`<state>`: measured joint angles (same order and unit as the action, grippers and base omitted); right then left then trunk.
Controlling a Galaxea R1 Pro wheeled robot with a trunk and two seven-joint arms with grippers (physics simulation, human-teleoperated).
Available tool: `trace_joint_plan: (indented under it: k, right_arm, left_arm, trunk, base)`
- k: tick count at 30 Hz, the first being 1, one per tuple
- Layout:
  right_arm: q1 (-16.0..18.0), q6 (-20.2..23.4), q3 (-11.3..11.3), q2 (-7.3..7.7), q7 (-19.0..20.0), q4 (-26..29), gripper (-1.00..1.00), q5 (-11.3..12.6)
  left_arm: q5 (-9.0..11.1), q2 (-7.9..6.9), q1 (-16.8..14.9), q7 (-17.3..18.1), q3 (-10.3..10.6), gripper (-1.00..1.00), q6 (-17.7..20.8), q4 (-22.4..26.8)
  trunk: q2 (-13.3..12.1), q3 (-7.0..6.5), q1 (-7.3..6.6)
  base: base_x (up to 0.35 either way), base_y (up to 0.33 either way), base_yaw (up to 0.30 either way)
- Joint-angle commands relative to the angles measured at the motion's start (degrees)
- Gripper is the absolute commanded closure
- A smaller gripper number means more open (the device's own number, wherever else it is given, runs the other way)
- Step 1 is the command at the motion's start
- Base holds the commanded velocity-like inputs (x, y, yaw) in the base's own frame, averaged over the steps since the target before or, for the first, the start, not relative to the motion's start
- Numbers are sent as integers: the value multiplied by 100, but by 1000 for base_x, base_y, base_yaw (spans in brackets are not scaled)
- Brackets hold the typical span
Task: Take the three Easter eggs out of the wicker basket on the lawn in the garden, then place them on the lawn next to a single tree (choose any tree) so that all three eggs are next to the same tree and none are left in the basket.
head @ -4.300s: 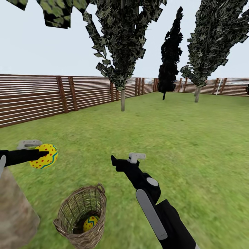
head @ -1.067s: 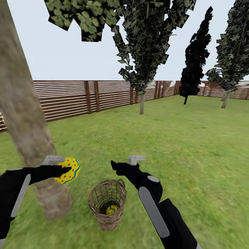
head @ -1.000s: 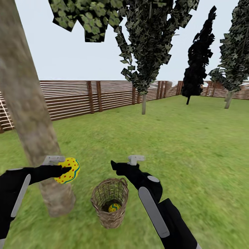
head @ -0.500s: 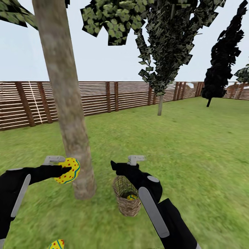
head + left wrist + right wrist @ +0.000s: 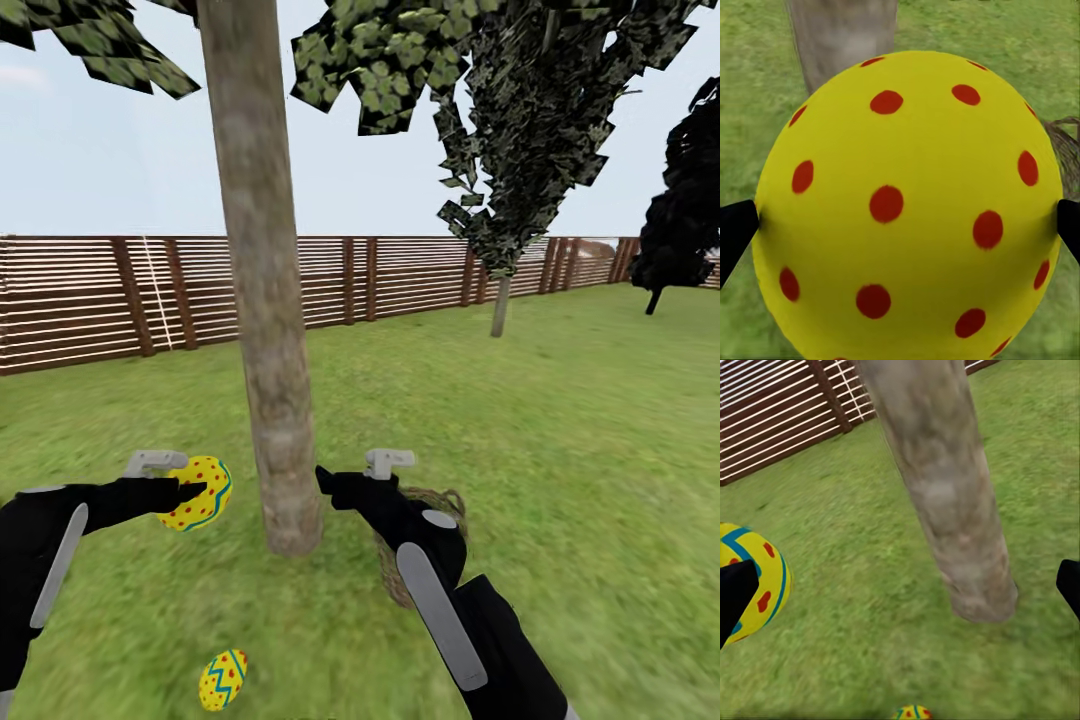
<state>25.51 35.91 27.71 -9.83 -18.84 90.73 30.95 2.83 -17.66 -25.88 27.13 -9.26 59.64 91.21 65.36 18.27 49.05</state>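
Holding 1 egg [image 5: 200,492] w/ left tool [image 5: 190,490]; 1 more egg [image 5: 223,680] on lawn [image 5: 560,420].

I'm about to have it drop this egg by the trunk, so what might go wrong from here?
The egg in the left gripper hangs well above the lawn; released there, it may roll away from the tree. The right arm hides most of the wicker basket in the head view, so moving that arm could knock it.

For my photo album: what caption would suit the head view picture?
Left end effector holds a dotted Easter egg beside the thick tree trunk; another egg lies on the lawn.
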Motion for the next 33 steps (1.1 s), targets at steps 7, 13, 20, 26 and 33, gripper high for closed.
trace_joint_plan:
  k: [7, 13, 20, 26, 33]
  right_arm:
    - [6, 13, 6, -2, -56, -5, -100, 60]
    - [6, 13, 14, -2, -56, -11, -100, 60]
    - [6, 13, 15, -2, -54, -5, -100, 60]
    - [6, 13, 22, -2, -50, 3, -100, 60]
    - [6, 12, 56, -2, -50, 5, -100, 60]
  left_arm:
    - [33, -1, -5, 11, -6, 100, 36, 1]
    - [34, -1, -5, 12, -13, 100, 36, 2]
    - [43, -27, -5, 18, -15, 100, 36, -4]
    - [51, -35, -5, 20, -15, 100, 36, -6]
    - [65, -44, -5, 21, -23, 100, 36, -8]
  trunk:
    - [5, 8, 0]
    - [5, 8, 0]
    - [5, 8, 0]
    - [5, 8, 0]
    - [5, 7, 0]
  base:
    - [-5, 276, 281]
    - [41, 298, 283]
    - [209, 266, 180]
    - [237, 263, 11]
    - [234, 264, -1]
